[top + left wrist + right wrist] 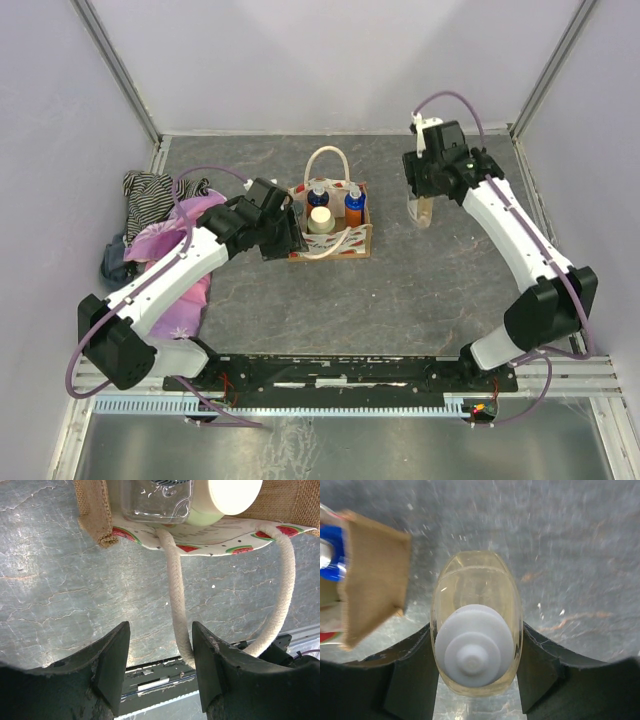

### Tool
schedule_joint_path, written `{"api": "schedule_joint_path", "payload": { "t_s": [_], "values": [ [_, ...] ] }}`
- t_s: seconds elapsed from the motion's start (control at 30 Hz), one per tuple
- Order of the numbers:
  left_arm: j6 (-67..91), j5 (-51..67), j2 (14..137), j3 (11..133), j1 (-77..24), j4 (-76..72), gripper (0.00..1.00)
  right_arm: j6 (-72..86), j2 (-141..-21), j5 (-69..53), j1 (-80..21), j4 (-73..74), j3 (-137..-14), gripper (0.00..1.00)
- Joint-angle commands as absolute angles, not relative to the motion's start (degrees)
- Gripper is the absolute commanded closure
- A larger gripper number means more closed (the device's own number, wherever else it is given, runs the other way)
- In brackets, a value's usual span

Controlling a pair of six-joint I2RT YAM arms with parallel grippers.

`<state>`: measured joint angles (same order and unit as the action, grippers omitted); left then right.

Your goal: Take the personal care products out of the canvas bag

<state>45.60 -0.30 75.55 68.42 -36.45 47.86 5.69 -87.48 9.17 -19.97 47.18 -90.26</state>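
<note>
The canvas bag [342, 240] stands mid-table with its cream rope handles looped out. Inside it I see two orange bottles with blue tops [353, 205] and a bottle with a cream cap [320, 219]. My left gripper [290, 232] is at the bag's left side. In the left wrist view this gripper [160, 626] is open, and one rope handle [176, 605] runs between its fingers, close to the right one. My right gripper [420, 195] is right of the bag, shut on a pale clear bottle [476, 610] with a white cap [474, 646], held upright low over the table.
A striped cloth [150, 190] and a pink cloth [175, 250] lie at the left by the left arm. The enclosure's walls stand on three sides. A metal rail [340, 372] with the arm bases runs along the near edge.
</note>
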Motion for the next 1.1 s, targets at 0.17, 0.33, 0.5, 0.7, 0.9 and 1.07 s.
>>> {"api": "schedule_joint_path", "payload": {
  "t_s": [0.17, 0.33, 0.5, 0.7, 0.9, 1.07],
  "values": [
    [48.7, 0.9, 76.8, 69.9, -36.7, 45.1, 0.41, 9.4, -87.7, 8.0, -15.6, 32.5, -81.0, 0.81],
    [48.7, 1.2, 77.3, 69.4, -36.7, 44.7, 0.41, 10.6, -89.1, 9.1, -15.6, 32.4, -79.0, 0.79],
    [49.0, 1.4, 76.8, 68.2, -36.7, 44.2, 0.41, 11.7, -90.3, 9.6, -15.6, 32.5, -77.3, 0.49],
    [48.9, 1.2, 76.5, 67.6, -36.7, 44.2, 0.41, 12.1, -90.5, 10.6, -15.5, 32.4, -76.3, 0.21],
    [48.8, 1.2, 76.5, 66.8, -36.7, 44.1, 0.41, 13.0, -87.2, 9.5, -15.6, 34.0, -76.3, 0.06],
    [48.9, 1.0, 76.5, 66.6, -36.7, 44.0, 0.41, 12.2, -84.1, 4.6, -21.5, 35.1, -81.1, 0.07]
  ]
}}
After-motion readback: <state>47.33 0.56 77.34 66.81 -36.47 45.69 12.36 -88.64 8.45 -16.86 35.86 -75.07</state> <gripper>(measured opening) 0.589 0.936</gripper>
